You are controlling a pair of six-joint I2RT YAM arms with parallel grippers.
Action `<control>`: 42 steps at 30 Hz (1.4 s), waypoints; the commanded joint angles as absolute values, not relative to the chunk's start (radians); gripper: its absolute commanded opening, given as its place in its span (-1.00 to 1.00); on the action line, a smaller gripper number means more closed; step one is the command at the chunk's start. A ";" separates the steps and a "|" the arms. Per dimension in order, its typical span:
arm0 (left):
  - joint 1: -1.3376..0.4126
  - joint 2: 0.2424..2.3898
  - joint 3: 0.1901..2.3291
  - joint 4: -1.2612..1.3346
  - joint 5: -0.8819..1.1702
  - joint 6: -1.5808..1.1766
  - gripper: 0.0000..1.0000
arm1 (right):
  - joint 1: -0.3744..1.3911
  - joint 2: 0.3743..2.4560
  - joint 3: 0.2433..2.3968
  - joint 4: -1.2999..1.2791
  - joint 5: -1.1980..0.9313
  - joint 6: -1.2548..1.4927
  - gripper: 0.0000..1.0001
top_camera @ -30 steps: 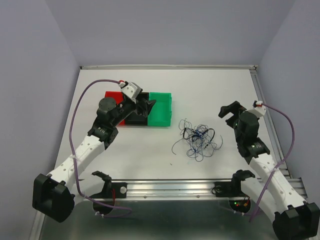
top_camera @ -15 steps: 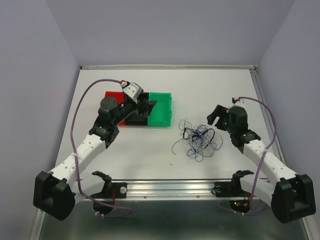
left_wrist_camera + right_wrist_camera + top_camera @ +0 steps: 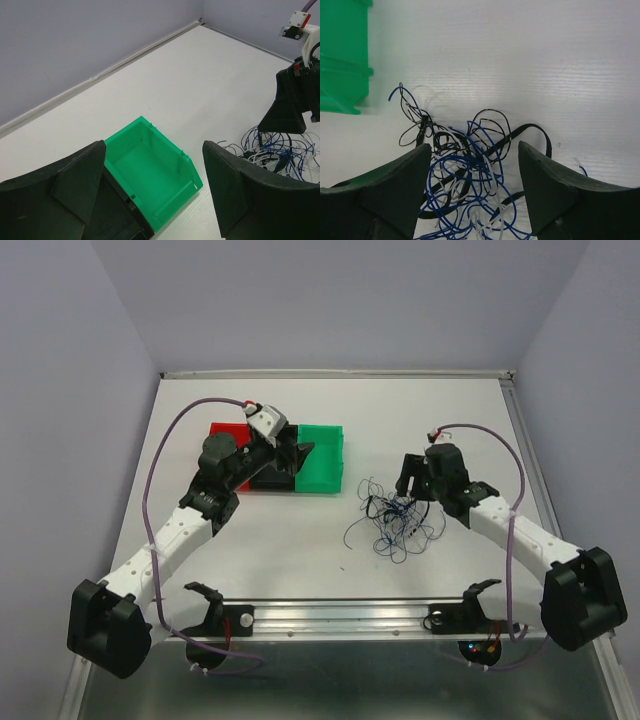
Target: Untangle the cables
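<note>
Thin black, blue and white cables (image 3: 396,520) lie flat in one loose tangle.

- No text, number, brand or sign can be read in any view.
- A small white-and-red part (image 3: 298,21) is seen above the right arm's wrist in the left wrist view; whether anything is printed on it cannot be told, as it is too small.
</note>
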State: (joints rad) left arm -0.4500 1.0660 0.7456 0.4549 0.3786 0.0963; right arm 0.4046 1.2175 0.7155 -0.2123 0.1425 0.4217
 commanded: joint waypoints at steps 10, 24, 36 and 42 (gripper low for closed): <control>-0.451 1.085 0.775 0.489 0.377 0.112 0.78 | 0.413 1.066 0.841 -0.460 0.251 0.454 0.37; -0.451 1.091 0.779 0.483 0.380 0.117 0.78 | 0.456 1.186 0.870 -0.571 0.261 0.491 0.06; -0.449 1.092 0.782 0.482 0.387 0.115 0.78 | 0.486 1.207 0.879 -0.594 0.259 0.500 -0.99; -0.453 1.103 0.785 0.476 0.423 0.120 0.78 | 0.489 1.065 0.926 -0.507 0.194 0.477 -0.99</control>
State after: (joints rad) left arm -0.4500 1.0985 0.7460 0.4477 0.3840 0.1043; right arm 0.4797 1.1831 0.8280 -0.5911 0.2394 0.4927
